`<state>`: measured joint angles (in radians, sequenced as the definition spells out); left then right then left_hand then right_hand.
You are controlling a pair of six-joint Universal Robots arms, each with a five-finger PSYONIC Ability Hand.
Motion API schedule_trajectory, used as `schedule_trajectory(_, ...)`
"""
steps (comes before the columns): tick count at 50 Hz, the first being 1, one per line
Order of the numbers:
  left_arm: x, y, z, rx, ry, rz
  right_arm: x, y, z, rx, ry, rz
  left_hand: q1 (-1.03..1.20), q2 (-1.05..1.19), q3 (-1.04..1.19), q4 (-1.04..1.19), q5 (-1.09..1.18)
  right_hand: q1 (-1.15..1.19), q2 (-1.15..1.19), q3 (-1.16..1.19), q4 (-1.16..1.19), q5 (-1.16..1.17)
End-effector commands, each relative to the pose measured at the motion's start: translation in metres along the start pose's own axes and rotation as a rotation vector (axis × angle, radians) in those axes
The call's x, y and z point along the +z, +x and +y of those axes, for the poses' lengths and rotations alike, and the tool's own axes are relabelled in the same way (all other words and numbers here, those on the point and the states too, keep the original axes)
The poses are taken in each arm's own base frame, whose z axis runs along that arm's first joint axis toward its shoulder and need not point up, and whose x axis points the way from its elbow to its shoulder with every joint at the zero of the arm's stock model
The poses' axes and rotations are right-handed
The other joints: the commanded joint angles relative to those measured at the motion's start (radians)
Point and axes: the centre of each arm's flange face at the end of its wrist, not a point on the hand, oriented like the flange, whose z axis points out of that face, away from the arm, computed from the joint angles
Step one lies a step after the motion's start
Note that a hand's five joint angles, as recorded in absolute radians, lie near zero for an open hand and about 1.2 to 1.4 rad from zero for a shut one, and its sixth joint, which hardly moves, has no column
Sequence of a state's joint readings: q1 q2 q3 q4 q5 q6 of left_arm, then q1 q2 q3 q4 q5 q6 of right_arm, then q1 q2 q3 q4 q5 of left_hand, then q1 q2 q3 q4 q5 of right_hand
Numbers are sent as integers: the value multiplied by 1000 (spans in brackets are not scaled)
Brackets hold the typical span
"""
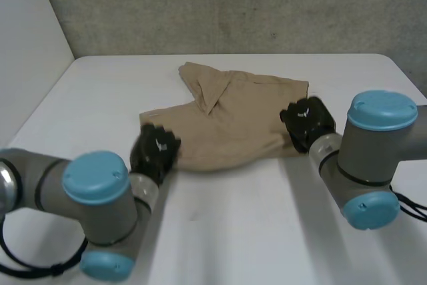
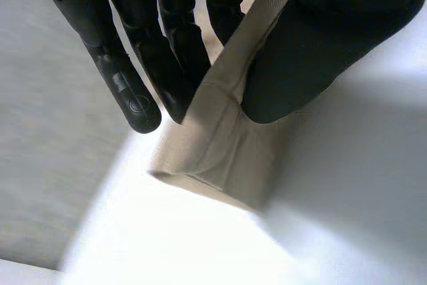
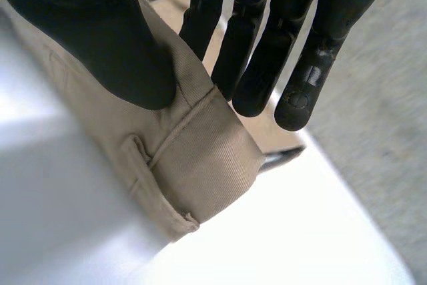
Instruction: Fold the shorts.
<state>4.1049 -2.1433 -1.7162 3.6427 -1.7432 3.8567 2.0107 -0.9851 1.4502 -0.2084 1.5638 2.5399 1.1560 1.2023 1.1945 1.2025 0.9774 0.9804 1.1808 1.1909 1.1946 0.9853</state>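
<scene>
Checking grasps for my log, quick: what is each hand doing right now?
Left hand: shut on the shorts, pinching an edge.
Right hand: shut on the shorts, pinching the waistband by a belt loop.

From behind the arms my head camera looks down over the bench; both wrist cameras sit very close on the shorts, which it shares.

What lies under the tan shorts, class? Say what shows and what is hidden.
The white table shows all around the shorts, so they rest on it. The left hand and right hand each pinch a near corner. Anything beneath the cloth's middle is covered.
</scene>
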Motion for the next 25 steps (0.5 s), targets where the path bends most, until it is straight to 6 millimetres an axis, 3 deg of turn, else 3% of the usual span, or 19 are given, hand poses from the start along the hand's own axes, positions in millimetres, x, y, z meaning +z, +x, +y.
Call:
schedule_trajectory(1,-45,-6,-20,17,-43,92,-38,6,-8,6,-73,-52,240,194,202,194,244,416,215,205,202,236)
schedule_trajectory(5,-62,-13,-21,31,-74,113,-59,5,-4,-5,-133,-94,240,194,202,194,244,416,215,205,202,236)
schedule_trajectory(9,-95,-16,-13,63,-192,182,-79,2,6,-25,-232,-164,240,194,202,194,244,416,215,205,202,236)
schedule_trajectory(16,-144,3,-8,90,-306,391,-118,-4,33,-172,-423,-347,240,194,202,194,244,416,215,205,202,236)
schedule_trajectory(21,-144,3,-15,80,-290,394,-117,-3,35,-176,-413,-331,220,174,182,174,224,416,215,205,202,236)
schedule_trajectory(22,-143,2,-17,81,-282,389,-116,-3,35,-172,-401,-319,83,37,45,37,88,416,215,205,202,236)
schedule_trajectory(23,-138,-1,-22,81,-262,374,-115,-2,35,-168,-394,-311,-264,-310,-302,-310,-260,416,215,205,202,236)
schedule_trajectory(25,-132,-5,-30,85,-234,355,-112,-2,35,-157,-379,-293,-705,-752,-744,-752,-701,416,215,205,202,236)
